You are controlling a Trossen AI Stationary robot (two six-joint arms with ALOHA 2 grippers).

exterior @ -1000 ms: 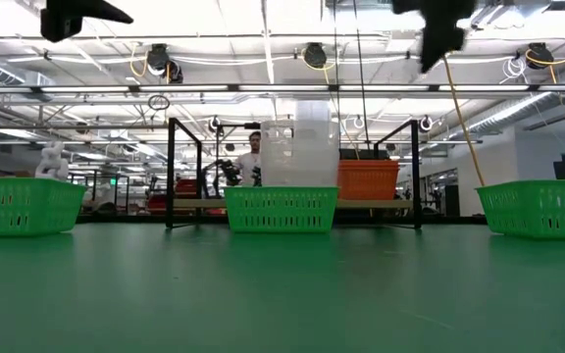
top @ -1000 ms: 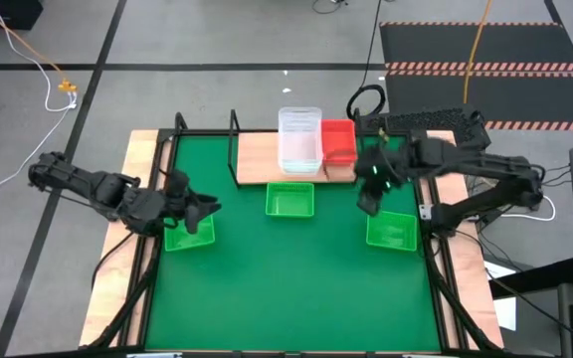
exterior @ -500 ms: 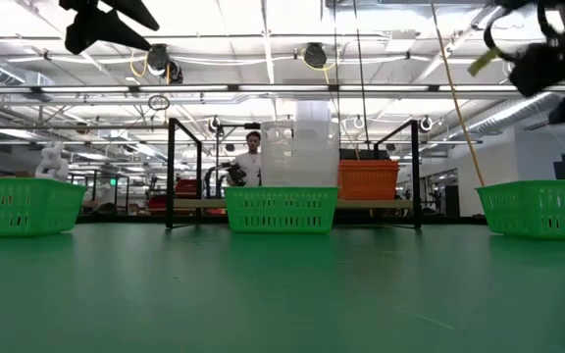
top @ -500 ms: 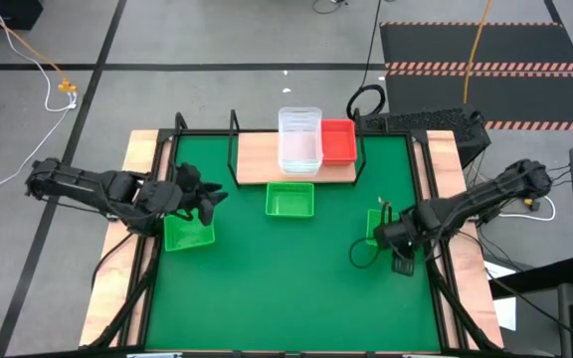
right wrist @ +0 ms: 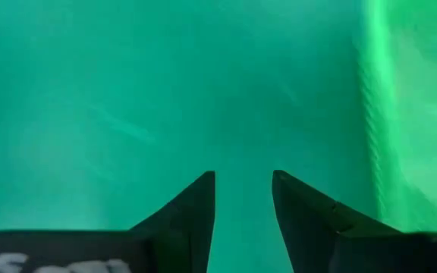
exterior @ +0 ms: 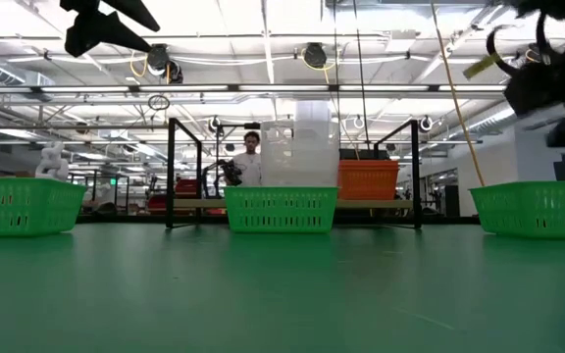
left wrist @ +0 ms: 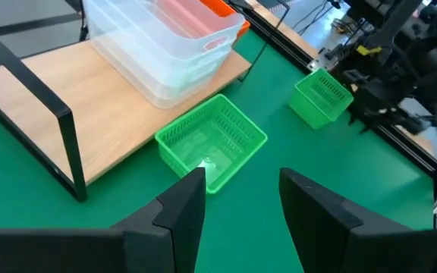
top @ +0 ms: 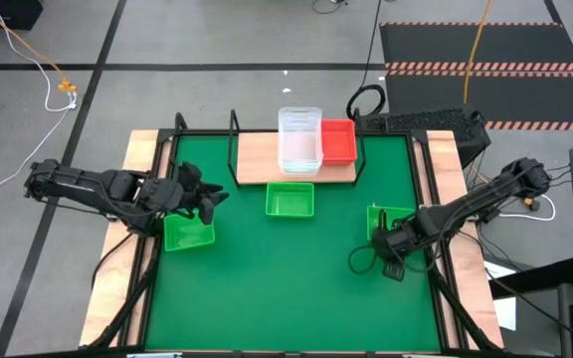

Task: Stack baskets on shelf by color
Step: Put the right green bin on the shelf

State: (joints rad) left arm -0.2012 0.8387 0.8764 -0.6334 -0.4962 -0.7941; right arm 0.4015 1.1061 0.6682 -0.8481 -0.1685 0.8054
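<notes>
A stack of clear baskets [top: 299, 138] is sitting on the wooden shelf [top: 257, 159] at the mat's twelve o'clock edge, with a red basket [top: 338, 141] touching it at its three o'clock side; how many red ones are nested there cannot be told. Just off the shelf's front edge, at six o'clock from the clear stack, a green basket [top: 289, 199] is resting on the green mat [top: 286, 278]. A second green basket [top: 188, 234] is lying near the mat's nine o'clock edge, and a third [top: 390, 223] near its three o'clock edge.

The left gripper [top: 205, 202] is hanging in the air above the nine o'clock basket, toward its twelve o'clock side, pointing at three o'clock toward the middle basket. Its fingers [left wrist: 180, 208] are standing a moderate gap apart and are gripping nothing.

The right gripper [top: 387, 256] is hovering low over bare mat, beside the third basket at that basket's seven o'clock. Its fingers [right wrist: 196, 208] are parted by a narrow gap and are holding nothing.

Beyond the shelf, in the low view, a person [exterior: 248, 162] is standing in the room.
</notes>
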